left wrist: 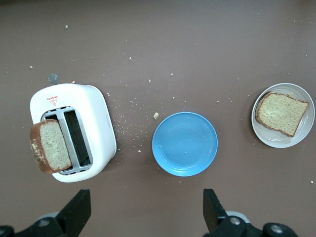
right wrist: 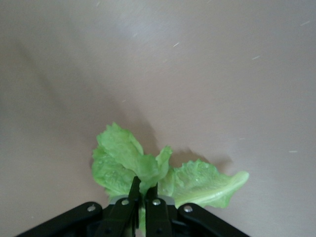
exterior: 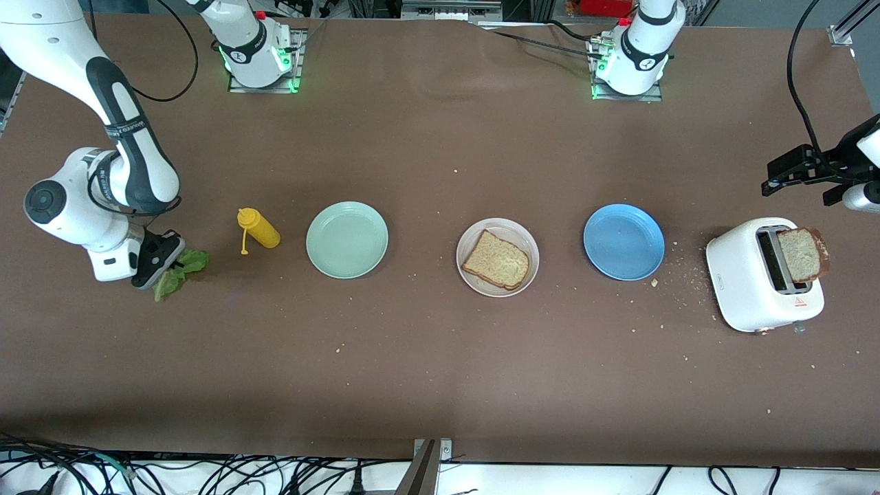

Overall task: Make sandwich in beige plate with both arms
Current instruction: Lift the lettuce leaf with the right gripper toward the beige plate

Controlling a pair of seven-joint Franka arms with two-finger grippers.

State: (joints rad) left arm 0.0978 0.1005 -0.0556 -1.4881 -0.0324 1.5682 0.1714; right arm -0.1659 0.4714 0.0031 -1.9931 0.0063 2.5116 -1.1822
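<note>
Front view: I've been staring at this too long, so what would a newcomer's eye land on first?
Probably the right claw, shut on the lettuce leaf at the right arm's end of the table, beside the yellow squeeze bottle. Next, the slice of bread lying in the beige plate mid-table, and another slice sticking out of the white toaster at the left arm's end. There the left claw hangs open.

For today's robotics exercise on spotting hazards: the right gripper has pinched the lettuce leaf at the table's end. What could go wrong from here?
1. The right gripper is shut on only a thin fold of the lettuce leaf; it may tear or slip out.
2. Carried to the beige plate, the leaf passes over the mustard bottle and might knock it.
3. The toast slice leans out of the toaster and could fall.
</note>
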